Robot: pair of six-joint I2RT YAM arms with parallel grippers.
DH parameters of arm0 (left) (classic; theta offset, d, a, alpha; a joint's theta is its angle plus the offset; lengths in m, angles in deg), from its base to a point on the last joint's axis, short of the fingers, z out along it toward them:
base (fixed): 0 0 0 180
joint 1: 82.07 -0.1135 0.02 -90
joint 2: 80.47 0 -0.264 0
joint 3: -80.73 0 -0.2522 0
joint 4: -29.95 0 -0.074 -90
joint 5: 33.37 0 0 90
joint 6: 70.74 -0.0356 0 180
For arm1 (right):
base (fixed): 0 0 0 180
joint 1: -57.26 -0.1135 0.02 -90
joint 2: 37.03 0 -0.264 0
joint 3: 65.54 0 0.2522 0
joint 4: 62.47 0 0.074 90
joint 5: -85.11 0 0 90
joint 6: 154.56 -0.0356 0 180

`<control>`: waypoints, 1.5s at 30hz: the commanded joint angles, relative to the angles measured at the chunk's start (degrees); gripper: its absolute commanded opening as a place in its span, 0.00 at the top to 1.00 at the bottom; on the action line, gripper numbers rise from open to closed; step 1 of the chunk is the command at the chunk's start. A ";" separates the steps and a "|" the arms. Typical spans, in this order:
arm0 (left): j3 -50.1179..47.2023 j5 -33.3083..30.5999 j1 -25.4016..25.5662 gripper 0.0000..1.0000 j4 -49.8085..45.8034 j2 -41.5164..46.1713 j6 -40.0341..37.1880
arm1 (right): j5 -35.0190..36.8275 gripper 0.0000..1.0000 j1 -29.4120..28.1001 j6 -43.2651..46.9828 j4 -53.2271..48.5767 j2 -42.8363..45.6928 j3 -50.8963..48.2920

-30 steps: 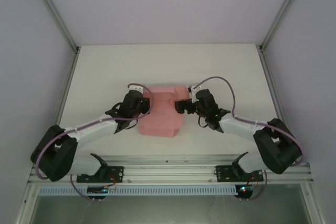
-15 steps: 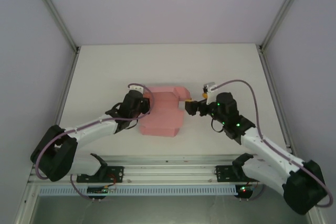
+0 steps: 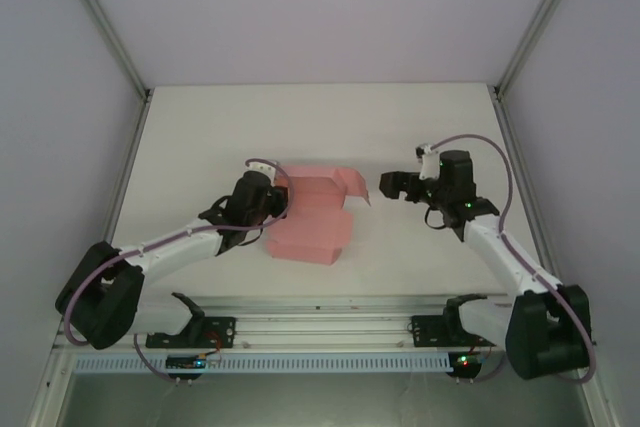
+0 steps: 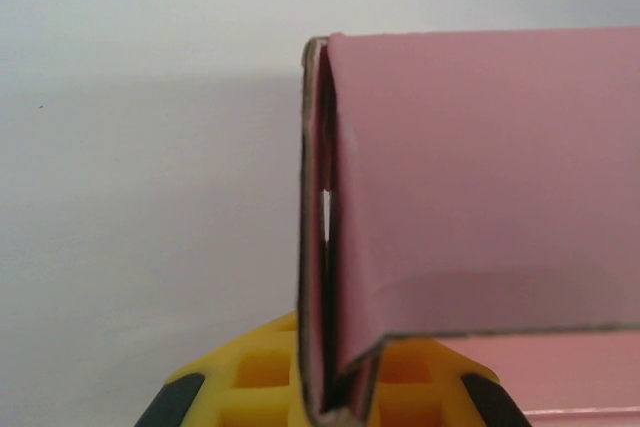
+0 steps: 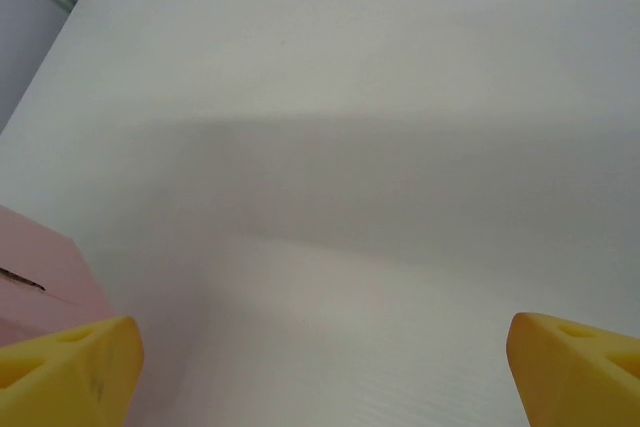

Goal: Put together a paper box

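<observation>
The pink paper box (image 3: 312,217) lies partly folded on the white table, its far right flap raised. My left gripper (image 3: 275,199) is shut on its left side wall. In the left wrist view that folded pink wall (image 4: 325,247) stands upright, pinched between the yellow fingers (image 4: 255,377). My right gripper (image 3: 388,187) hovers to the right of the box, apart from it. It is open, with yellow fingertips (image 5: 70,362) spread wide and bare table between them. A pink corner of the box (image 5: 40,272) shows at the left edge of the right wrist view.
The white table (image 3: 200,137) has walls on three sides and metal frame posts at the back corners. An aluminium rail (image 3: 320,327) with the arm bases runs along the near edge.
My right gripper has let go of the box's right flap and drawn back to the right. The flap now stands raised. The left gripper has held its grip in place.
</observation>
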 commanded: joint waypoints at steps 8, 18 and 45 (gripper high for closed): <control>0.36 1.85 -0.24 1.00 2.39 0.77 -0.34 | -6.83 0.04 -8.31 3.48 2.30 -6.61 3.66; 0.70 3.81 -0.30 1.00 3.28 -0.13 0.34 | -0.50 0.04 -17.83 1.70 8.56 -13.19 4.89; 0.86 1.22 -0.60 1.00 0.04 0.60 0.56 | -2.79 0.21 -17.99 14.10 -4.50 -9.12 10.58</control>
